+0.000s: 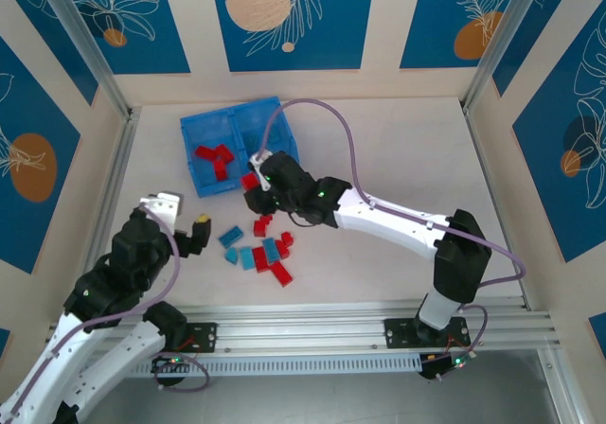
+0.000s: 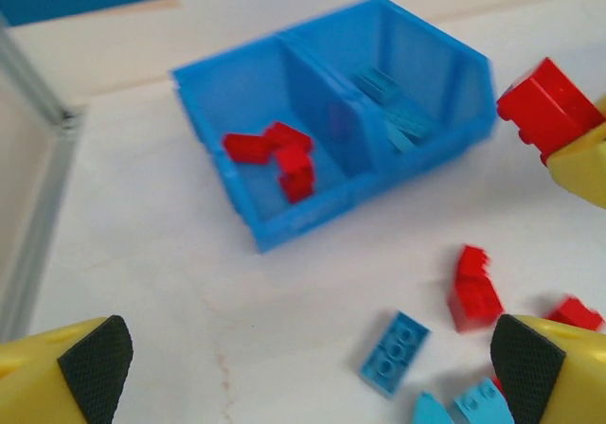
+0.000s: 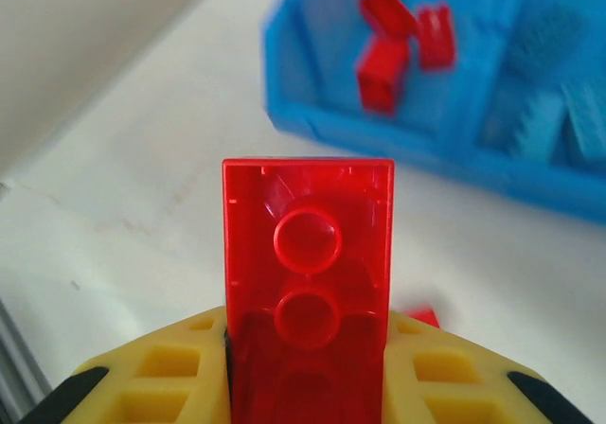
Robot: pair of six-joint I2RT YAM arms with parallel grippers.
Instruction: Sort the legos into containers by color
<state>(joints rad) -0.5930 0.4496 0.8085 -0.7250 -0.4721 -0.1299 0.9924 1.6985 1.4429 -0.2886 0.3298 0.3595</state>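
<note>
The blue bin (image 1: 204, 126) stands at the back left of the table. Red legos (image 1: 213, 159) lie in its left compartment (image 2: 241, 121), and light blue legos (image 2: 390, 110) lie in the right compartment. My right gripper (image 1: 254, 180) hovers just in front of the bin, shut on a red lego (image 3: 308, 254) that stands upright between its yellow fingers (image 3: 161, 377). Loose red and light blue legos (image 1: 263, 251) lie scattered in the middle of the table. My left gripper (image 2: 308, 377) is open above bare table, left of that pile, with a light blue lego (image 2: 393, 350) just ahead of its right pad.
Walls enclose the table at the back and on both sides, and a metal post (image 1: 80, 41) stands at the back left corner. An aluminium rail (image 1: 379, 315) runs along the near edge. A lavender cable (image 1: 350, 145) arcs over the right arm.
</note>
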